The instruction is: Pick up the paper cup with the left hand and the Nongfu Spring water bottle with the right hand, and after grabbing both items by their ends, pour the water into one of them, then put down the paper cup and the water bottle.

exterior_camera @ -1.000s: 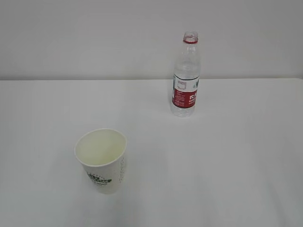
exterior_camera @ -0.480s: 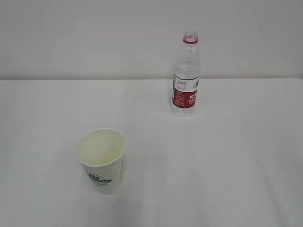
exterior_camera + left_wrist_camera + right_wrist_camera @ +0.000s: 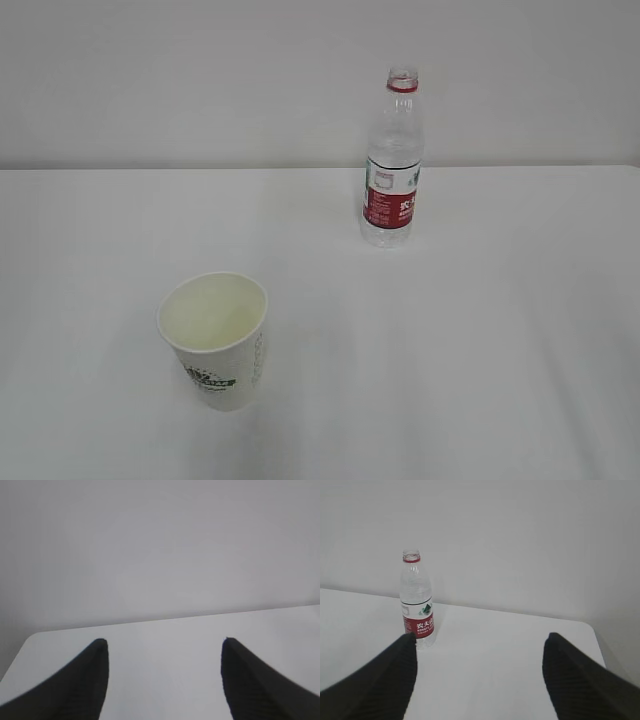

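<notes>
Two tools, left (image 3: 162,645) and right (image 3: 479,640), gape apart and empty; the cup (image 3: 213,338) stands lower left, the uncapped bottle (image 3: 392,160) upper right, liable to tip and spill if nudged.

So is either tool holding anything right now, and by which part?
Nothing is held. Left tool and right tool are both open and empty; the paper cup and Nongfu Spring water bottle stand untouched.

Matt white paper cup (image 3: 213,340); clear, ribbed, glossy plastic water bottle (image 3: 392,160) with a red-and-white label; smooth matt white desk (image 3: 480,330).
</notes>
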Controlling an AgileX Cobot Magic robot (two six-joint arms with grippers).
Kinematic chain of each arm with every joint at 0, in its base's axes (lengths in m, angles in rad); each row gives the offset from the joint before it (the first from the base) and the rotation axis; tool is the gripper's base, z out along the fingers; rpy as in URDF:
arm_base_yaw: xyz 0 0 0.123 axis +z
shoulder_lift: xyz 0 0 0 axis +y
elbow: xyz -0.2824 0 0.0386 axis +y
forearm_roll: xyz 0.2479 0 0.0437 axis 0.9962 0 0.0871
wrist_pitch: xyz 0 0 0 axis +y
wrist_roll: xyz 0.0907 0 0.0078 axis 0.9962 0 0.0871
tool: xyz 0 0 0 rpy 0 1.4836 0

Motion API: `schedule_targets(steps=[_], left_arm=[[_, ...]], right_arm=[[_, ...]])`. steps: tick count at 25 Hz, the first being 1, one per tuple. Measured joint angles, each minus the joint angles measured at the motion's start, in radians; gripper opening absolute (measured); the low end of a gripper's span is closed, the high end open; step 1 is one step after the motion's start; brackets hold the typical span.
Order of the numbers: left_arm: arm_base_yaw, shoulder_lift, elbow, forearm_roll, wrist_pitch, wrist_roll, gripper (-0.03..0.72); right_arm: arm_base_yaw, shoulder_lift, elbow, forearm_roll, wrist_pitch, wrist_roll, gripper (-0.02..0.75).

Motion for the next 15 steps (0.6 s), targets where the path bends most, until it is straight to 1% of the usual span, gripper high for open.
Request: schedule_targets(steps=[6,15], left_arm=[[0.0,0.076,0.0,0.0,-0.078,0.0,0.513],[0.0,0.172,0.0,0.003,-0.205,0.0,0.512]], right_arm=[[0.0,0.073,0.0,0.001,-0.052,-0.01,0.587],[0.0,0.199,0.0,0.001,-0.183,-0.027,0.587]])
